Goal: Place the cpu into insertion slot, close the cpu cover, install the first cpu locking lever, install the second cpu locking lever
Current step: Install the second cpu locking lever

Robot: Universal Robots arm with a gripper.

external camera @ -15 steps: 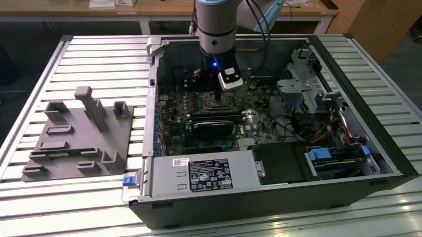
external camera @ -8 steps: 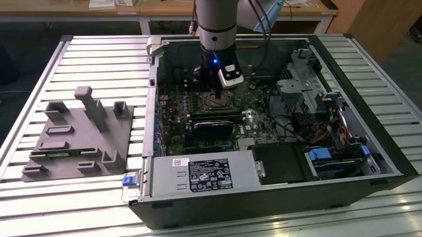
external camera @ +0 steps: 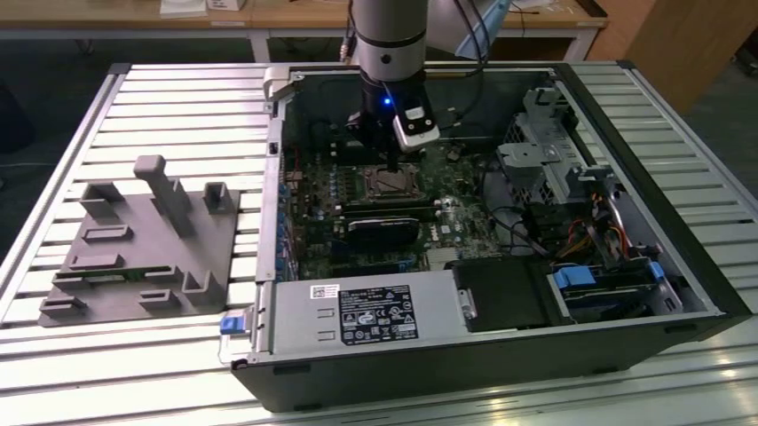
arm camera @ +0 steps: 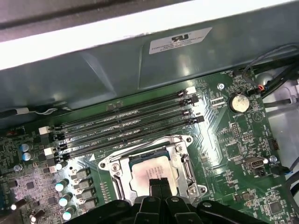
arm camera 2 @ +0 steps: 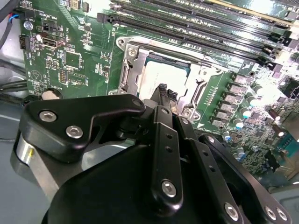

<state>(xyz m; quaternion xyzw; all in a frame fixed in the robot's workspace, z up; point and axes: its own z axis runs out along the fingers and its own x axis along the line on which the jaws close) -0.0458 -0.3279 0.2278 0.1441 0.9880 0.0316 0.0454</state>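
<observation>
Black hand (arm camera 2: 164,92) hangs low over the cpu (arm camera: 152,171), fingertips pressed together, holding nothing; the chip lies seated in the insertion slot (arm camera: 110,168), cpu cover (arm camera 2: 161,53) closed around it.

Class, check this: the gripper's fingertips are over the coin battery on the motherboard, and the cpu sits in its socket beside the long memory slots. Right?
Not quite. Both wrist views show the gripper poised over the cpu, not the coin battery, which lies apart near the board's edge. The rest holds: the cpu sits in the insertion slot beside the memory slots.
</observation>
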